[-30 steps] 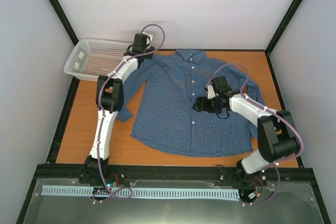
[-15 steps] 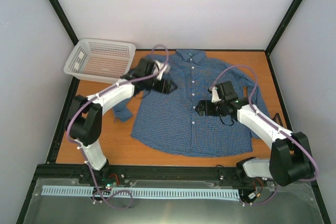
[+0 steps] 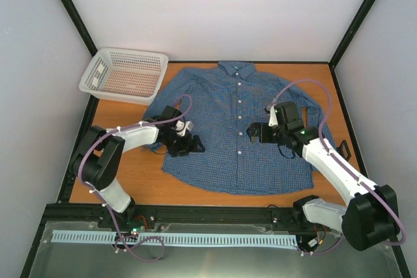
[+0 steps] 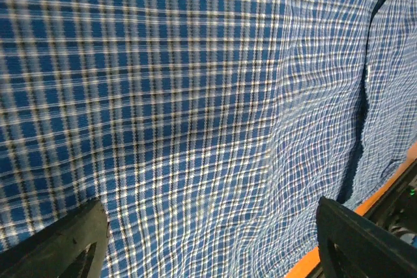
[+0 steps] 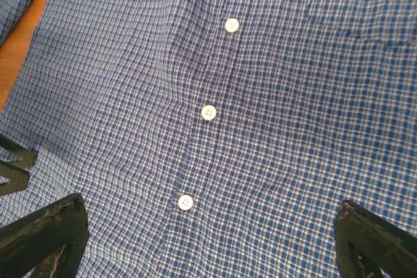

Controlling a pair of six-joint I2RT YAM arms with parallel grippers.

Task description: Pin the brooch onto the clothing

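On the orange wooden tabletop (image 3: 130, 174), a blue fine-checked long-sleeved shirt (image 3: 221, 154) lies spread flat and front up, apparently to offer smooth cloth for pinning. Nearest the camera, the left gripper (image 3: 189, 146) hangs low over the shirt's lower left panel near the hem. Its black fingers (image 4: 71, 236) are apart with only checked cloth between them, a pose that looks suited to steadying the fabric. A little farther back, the right gripper (image 3: 251, 133) hovers over the placket at mid-chest, likewise spread and empty, its wrist camera framing three white buttons (image 5: 208, 112). The small golden-brown brooch cannot be made out in any view, on the shirt or in either gripper, so pinning appears not yet begun. At the far left, a white plastic mesh basket (image 3: 94, 77) sits just beside the shirt's shoulder.
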